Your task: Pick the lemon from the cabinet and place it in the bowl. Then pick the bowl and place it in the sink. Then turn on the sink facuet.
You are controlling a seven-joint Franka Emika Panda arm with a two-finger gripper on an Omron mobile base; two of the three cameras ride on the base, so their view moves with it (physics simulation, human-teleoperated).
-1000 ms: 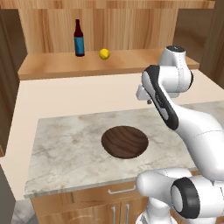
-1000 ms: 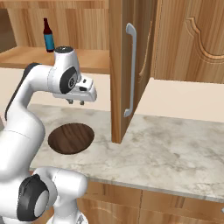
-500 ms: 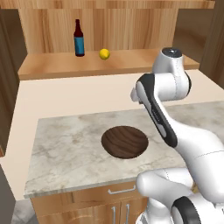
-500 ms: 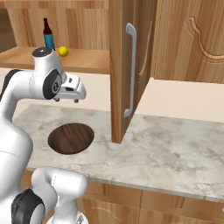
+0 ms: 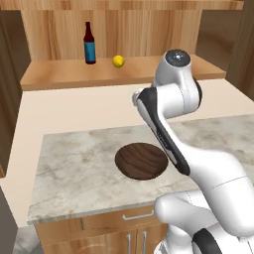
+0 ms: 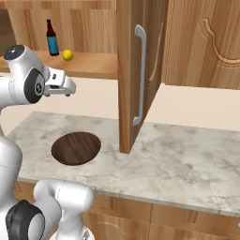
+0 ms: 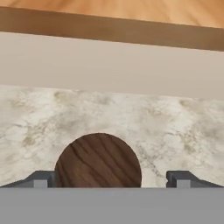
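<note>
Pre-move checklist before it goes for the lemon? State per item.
1. Lemon on the cabinet shelf, unobstructed from the front: ok.
2. Bottle stands apart from the lemon, to its left in the left base view: ok, but watch it on approach.
3. Gripper empty, with its fingertips spread wide in the hand view: ok.
4. Gripper aimed at the lemon: not ok; the hand view looks down at the bowl and counter.
5. Bowl empty and upright on the marble counter: ok.
6. Open cabinet door clear of the arm's path: cannot tell, though it stands to the right of the arm.
</note>
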